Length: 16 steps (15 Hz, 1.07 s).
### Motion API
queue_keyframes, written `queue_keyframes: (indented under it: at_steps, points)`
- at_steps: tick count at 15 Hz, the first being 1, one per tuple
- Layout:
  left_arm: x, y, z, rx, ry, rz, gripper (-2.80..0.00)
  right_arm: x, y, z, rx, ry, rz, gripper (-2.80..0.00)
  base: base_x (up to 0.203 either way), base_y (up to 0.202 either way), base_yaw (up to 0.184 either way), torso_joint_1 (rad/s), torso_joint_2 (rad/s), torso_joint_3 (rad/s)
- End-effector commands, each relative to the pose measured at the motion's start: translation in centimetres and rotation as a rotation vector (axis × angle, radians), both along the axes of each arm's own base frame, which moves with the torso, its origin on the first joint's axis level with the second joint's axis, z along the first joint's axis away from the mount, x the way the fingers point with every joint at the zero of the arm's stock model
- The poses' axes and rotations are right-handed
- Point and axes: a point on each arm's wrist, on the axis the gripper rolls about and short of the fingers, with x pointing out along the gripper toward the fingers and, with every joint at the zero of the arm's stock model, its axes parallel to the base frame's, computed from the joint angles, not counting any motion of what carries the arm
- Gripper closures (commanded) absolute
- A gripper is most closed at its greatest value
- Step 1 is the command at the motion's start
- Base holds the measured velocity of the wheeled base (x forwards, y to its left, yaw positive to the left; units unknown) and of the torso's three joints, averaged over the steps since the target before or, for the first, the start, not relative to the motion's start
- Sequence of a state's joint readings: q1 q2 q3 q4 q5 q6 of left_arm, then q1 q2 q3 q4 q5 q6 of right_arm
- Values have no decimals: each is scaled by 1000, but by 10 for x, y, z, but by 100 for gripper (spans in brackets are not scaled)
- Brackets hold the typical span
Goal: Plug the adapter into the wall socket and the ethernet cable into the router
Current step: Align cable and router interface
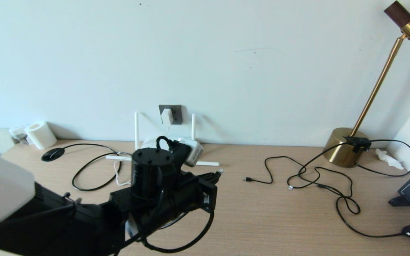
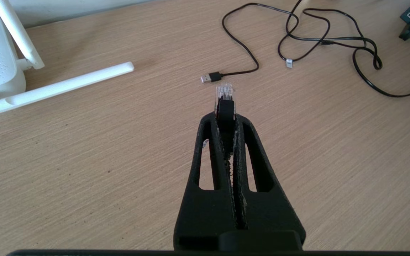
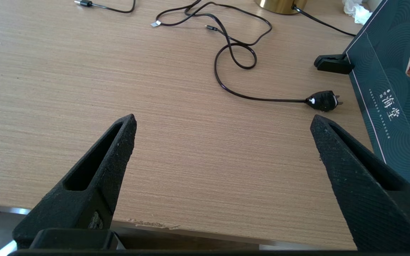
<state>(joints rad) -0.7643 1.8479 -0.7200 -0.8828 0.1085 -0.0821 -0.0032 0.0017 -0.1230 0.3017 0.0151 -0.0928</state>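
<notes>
Left claw (image 2: 225,117): you have it clamped on the ethernet cable (image 2: 225,106), just behind the clear plug tip, which juts past the fingertips above the tabletop (image 2: 101,160); the plug sits apart from the router.
Right claw (image 3: 222,124): you hold it spread wide with nothing between the fingers, low over the near edge of the tabletop, not seen from the head.
Adapter (image 1: 166,116): white cube, seated in the wall socket (image 1: 175,113) on the wall behind the router.
Router (image 1: 192,148): white box at the back of the tabletop below the socket, partly hidden by your left arm; two antennas stand upright, two lie flat on the wood.
USB cable (image 2: 212,76): thin and black, its plug lying on the tabletop just beyond the ethernet tip.
Desk lamp (image 1: 347,145): brass base at the far right, with black cords looping from it.
Black mains plug (image 3: 323,101): lying on the tabletop near a dark teal box (image 3: 386,92).
Paper roll (image 1: 40,134): white, far left by the wall.
</notes>
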Motion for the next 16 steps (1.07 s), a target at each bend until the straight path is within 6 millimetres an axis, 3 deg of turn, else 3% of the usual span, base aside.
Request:
queue_keyframes:
  at_steps: [1,10,16]
  points:
    - [-2,-3,2,-4,-9,5,0,0,0,0,-1,2,1,-280,0,0,0,0,0,0]
    - [-17,1,22,-41,-57,20,0,0,0,0,1,2,-1,-280,0,0,0,0,0,0]
    - [-35,6,20,-27,-44,-10,0,0,0,0,1,2,0,-280,0,0,0,0,0,0]
